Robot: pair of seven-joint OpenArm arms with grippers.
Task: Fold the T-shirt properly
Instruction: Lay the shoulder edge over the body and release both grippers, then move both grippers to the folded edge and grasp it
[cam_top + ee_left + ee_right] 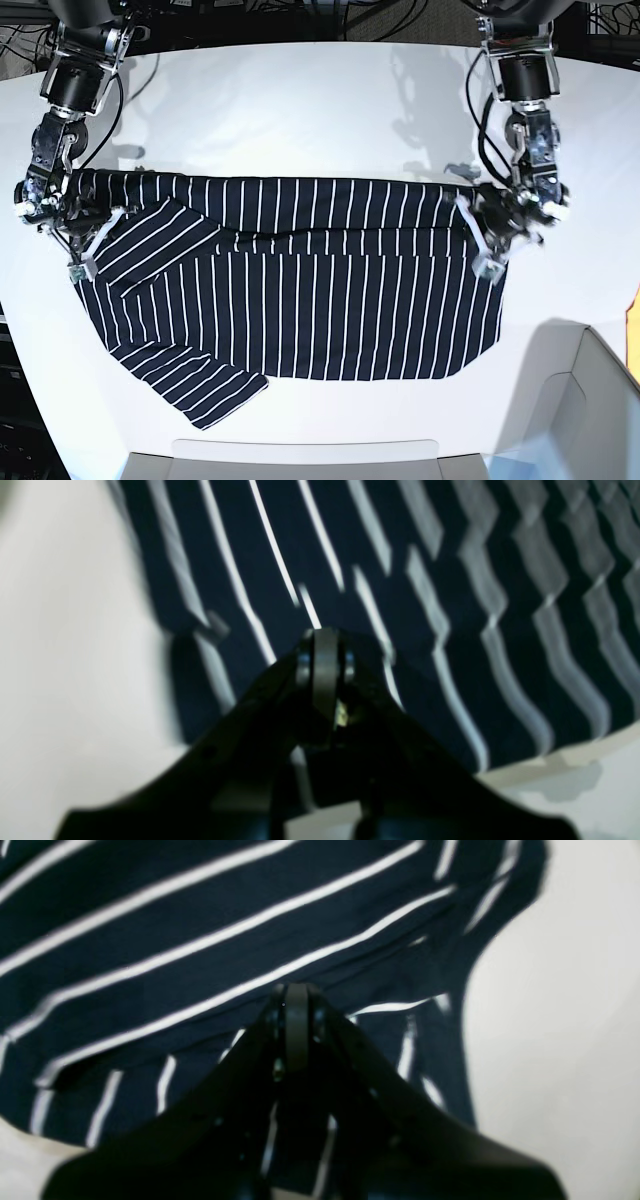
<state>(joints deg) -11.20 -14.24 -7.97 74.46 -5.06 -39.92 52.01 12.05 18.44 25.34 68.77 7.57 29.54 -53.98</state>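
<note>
In the left wrist view, the left gripper (325, 650) sits at the centre of the frame with its jaws pressed together. The T-shirt (450, 605) fills the upper right, and the white table (65, 630) shows at the left. Whether cloth is pinched between the tips cannot be told here; the picture is blurred.

In the right wrist view, the right gripper (296, 1005) is likewise drawn narrow at mid-frame, right at a folded edge of the T-shirt (175, 940), with striped cloth hanging below the tips. It appears to be holding that edge, though the pinch itself is hidden.

In the base view, the T-shirt (300, 290) lies across the middle of the table (300, 100), its upper band doubled over and one sleeve (200, 385) trailing at lower left. The right gripper (72, 240) is at the garment's left edge and the left gripper (497, 235) at its right edge.

To fold well from here, both arms should probably travel together at equal height, keeping the edge taut so the stripes stay parallel and no wrinkle is trapped.
</note>
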